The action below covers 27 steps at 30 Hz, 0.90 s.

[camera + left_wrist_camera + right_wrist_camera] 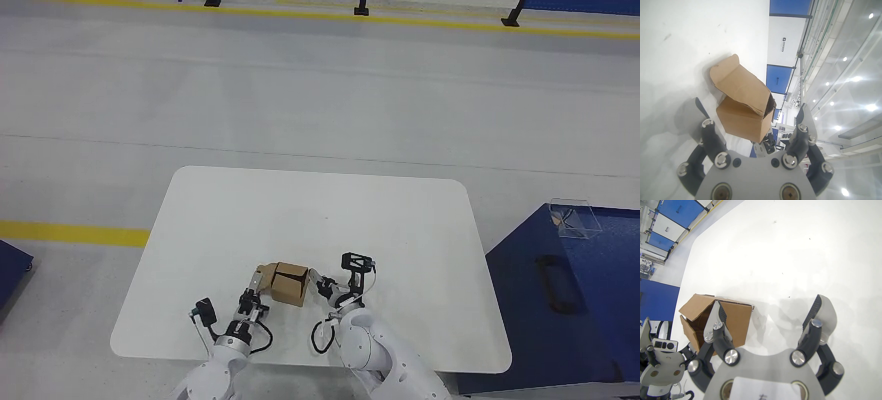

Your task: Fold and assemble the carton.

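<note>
A small brown carton (287, 283) lies near the front middle of the white table (300, 205). It is partly formed: one end gapes open with a dark inside (700, 323), and a long flap with a tuck tab (728, 73) stands loose. My left gripper (253, 296) sits just left of the carton, open, its fingers either side of a corner (745, 123) without touching. On the carton's other side is my right gripper (323, 288), also open; one of its fingers (718, 313) is close beside the carton's wall and the other stands over bare table.
A blue cabinet (570, 300) stands off the table's right edge with a clear plastic holder (573, 216) on top. The table's front edge (300, 362) runs close behind both grippers. The far half of the table is bare.
</note>
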Available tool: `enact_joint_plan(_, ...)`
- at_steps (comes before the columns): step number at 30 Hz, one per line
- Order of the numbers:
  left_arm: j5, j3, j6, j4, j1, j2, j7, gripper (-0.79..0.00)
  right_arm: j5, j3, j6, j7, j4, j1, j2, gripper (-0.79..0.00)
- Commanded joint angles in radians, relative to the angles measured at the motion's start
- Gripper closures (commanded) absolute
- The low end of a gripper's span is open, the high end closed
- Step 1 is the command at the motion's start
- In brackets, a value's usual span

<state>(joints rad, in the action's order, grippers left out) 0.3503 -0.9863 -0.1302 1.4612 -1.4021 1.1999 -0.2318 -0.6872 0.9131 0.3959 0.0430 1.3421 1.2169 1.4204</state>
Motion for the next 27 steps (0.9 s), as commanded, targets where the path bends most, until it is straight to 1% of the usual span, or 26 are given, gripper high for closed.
enact_joint_plan(1, 0.001, 0.006, 0.023, -0.014, 0.014, 0.008, -0.016, -0.459, 0.000, 0.000, 0.000, 0.000, 0.000, 0.000, 0.000, -0.785)
enact_joint_plan(2, 0.003, 0.007, 0.030, -0.020, 0.019, 0.011, -0.022, -0.474, 0.000, 0.000, 0.000, 0.000, 0.000, 0.000, 0.000, -0.785)
enact_joint_plan(6, 0.007, 0.007, 0.046, -0.044, 0.034, 0.022, -0.035, -0.489, 0.000, 0.000, 0.000, 0.000, 0.000, 0.000, 0.000, -0.785)
enact_joint_plan(8, 0.013, 0.003, 0.051, -0.052, 0.038, 0.026, -0.044, -0.511, 0.000, 0.000, 0.000, 0.000, 0.000, 0.000, 0.000, -0.785)
enact_joint_plan(13, 0.025, -0.010, 0.042, -0.083, 0.047, 0.035, -0.036, -0.514, 0.000, 0.000, 0.000, 0.000, 0.000, 0.000, 0.000, -0.785)
enact_joint_plan(17, 0.046, -0.016, -0.002, -0.126, 0.057, 0.046, -0.029, -0.508, 0.000, 0.000, 0.000, 0.000, 0.000, 0.000, 0.000, -0.785)
enact_joint_plan(18, 0.052, -0.018, -0.014, -0.140, 0.061, 0.049, -0.030, -0.493, 0.000, 0.000, 0.000, 0.000, 0.000, 0.000, 0.000, -0.785)
enact_joint_plan(20, 0.053, -0.015, -0.041, -0.160, 0.069, 0.055, -0.022, -0.489, 0.000, 0.000, 0.000, 0.000, 0.000, 0.000, 0.000, -0.785)
enact_joint_plan(23, 0.063, -0.016, -0.106, -0.190, 0.076, 0.063, -0.012, -0.474, 0.000, 0.000, 0.000, 0.000, 0.000, 0.000, 0.000, -0.785)
enact_joint_plan(27, 0.045, -0.019, -0.228, -0.221, 0.076, 0.072, 0.005, -0.446, 0.000, 0.000, 0.000, 0.000, 0.000, 0.000, 0.000, -0.785)
